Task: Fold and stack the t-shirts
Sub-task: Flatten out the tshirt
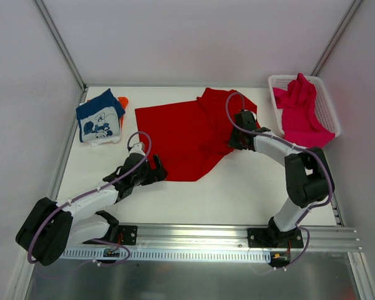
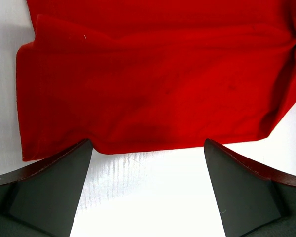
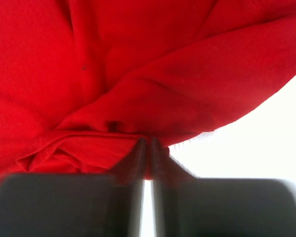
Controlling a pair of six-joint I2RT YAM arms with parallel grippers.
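**Red shirt spread mid-table, right claw pinching its right edge**

The red shirt [image 1: 187, 134] lies across the middle of the tabletop [image 1: 237, 194], reaching almost to the far edge. A broad strip of white surface shows between its near hem and the near edge, where the arms are bolted. More white shows to the right, between the shirt and the basket [image 1: 328, 103] in the far right corner. On the left, a narrow gap separates the shirt from the pile near the far left corner.

The red shirt is plain and bright. Its left part lies flat, with a straight hem and a square corner facing the left claw [image 1: 157, 169]. Its right part is rumpled, with folds running to a bunched ridge.

The left claw is released, its fingers spread wide, low over the table just short of the near left hem and not touching the cloth. The right claw [image 1: 236, 139] is clenched on the bunched fold at the red shirt's right edge, fingers nearly together with cloth between the tips.

Four shirts are in view:
- The red shirt.
- One navy shirt [image 1: 100, 119] with a white cartoon print, folded.
- One orange shirt [image 1: 122, 101], peeking out under the navy one.
- One pink shirt [image 1: 300, 109], heaped loose in the basket and spilling over its near rim.

There is one basket and there are two claws.
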